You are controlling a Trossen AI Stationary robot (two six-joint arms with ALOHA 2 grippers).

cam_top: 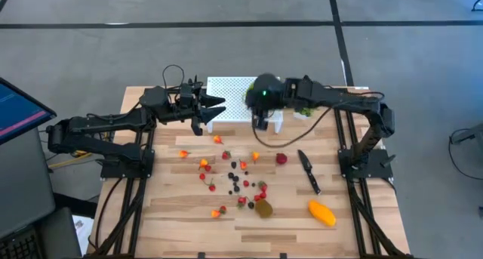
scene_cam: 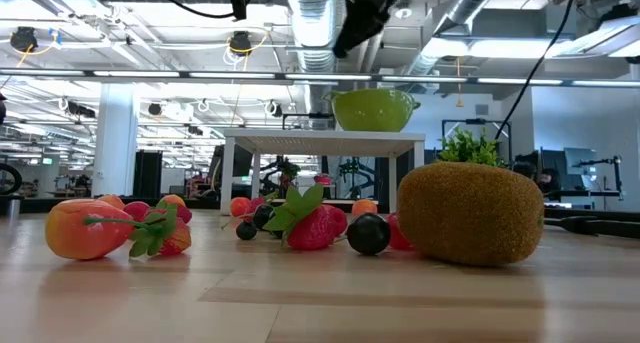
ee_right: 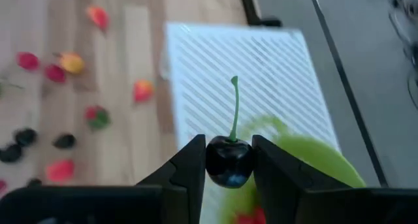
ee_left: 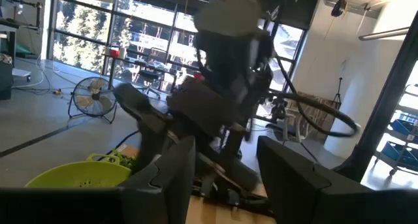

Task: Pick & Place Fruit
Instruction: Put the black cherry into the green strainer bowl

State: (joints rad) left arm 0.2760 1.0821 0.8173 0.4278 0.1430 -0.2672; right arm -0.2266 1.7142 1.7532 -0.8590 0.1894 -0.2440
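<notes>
We saw the right gripper (ee_right: 228, 160) clenched on a dark cherry (ee_right: 228, 162), green stem sticking up between the jaws. In the high view that gripper (cam_top: 261, 121) sat upper centre of the frame, over the white slatted stand (cam_top: 226, 93) and right by the green bowl (ee_right: 313, 165). So we judged the step as carry-to-bowl, place phase, fruit not yet dropped. Next move likely needed centring the cherry over the bowl mouth, then releasing; stem could snag a finger.

The left gripper (cam_top: 213, 108) hovered just left of the stand, upper centre-left, jaws parted and empty in its wrist view (ee_left: 225, 162).

Rest of the fruit lay loose on the table (cam_top: 181, 229): small berries (cam_top: 235, 176) scattered mid-frame, kiwi (cam_top: 263, 208) lower centre, mango (cam_top: 321, 212) lower right. Knife (cam_top: 308, 171) right of centre, untouched. Most of the job still remained, we reckoned
</notes>
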